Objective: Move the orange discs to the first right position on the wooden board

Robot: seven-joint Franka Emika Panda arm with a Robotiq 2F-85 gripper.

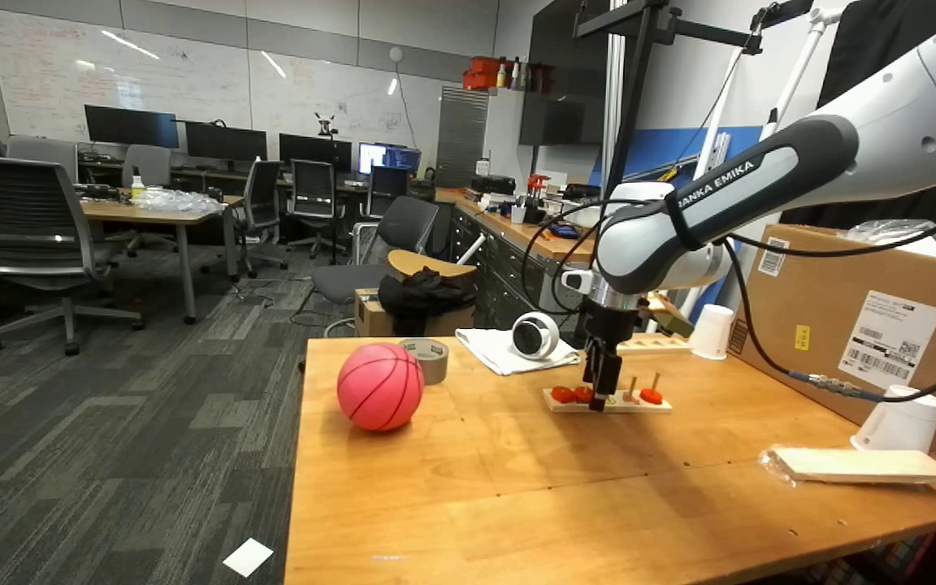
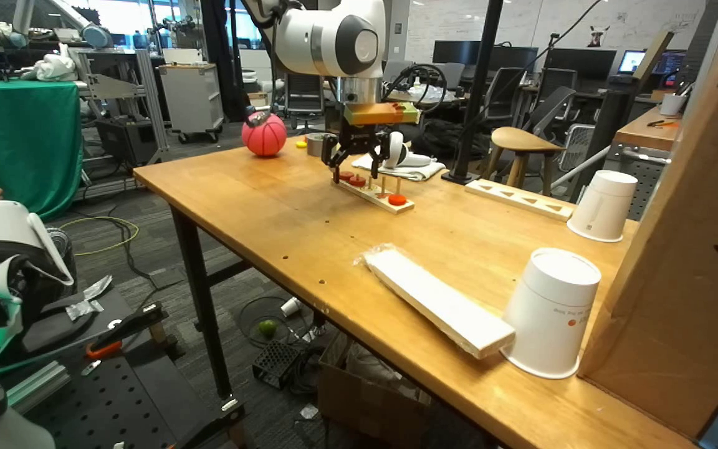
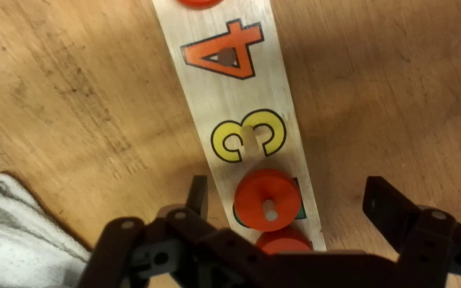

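Note:
The pale wooden board (image 1: 639,409) (image 2: 368,196) (image 3: 238,96) lies flat on the table, with upright pegs and painted numbers; 3 and 4 show in the wrist view. Two orange discs sit side by side on pegs near one end: one (image 1: 583,395) (image 2: 357,181) (image 3: 268,188) over a mostly covered green number, and one at the very end (image 1: 563,395) (image 2: 346,176) (image 3: 284,242). Another orange disc (image 1: 652,396) (image 2: 397,199) (image 3: 200,3) sits at the opposite end. The 3 and 4 pegs are bare. My gripper (image 1: 598,394) (image 2: 356,174) (image 3: 286,194) is open, fingers astride the board around the disc nearer the 3, touching nothing visible.
A red ball (image 1: 379,387) and a tape roll (image 1: 429,361) stand left. A white cloth (image 1: 488,349) with a round white device (image 1: 535,335) lies behind the board. White cups (image 2: 552,312) (image 2: 602,206), a wrapped plank (image 2: 437,299), a holed board (image 2: 518,198) and a cardboard box (image 1: 866,301) are also there.

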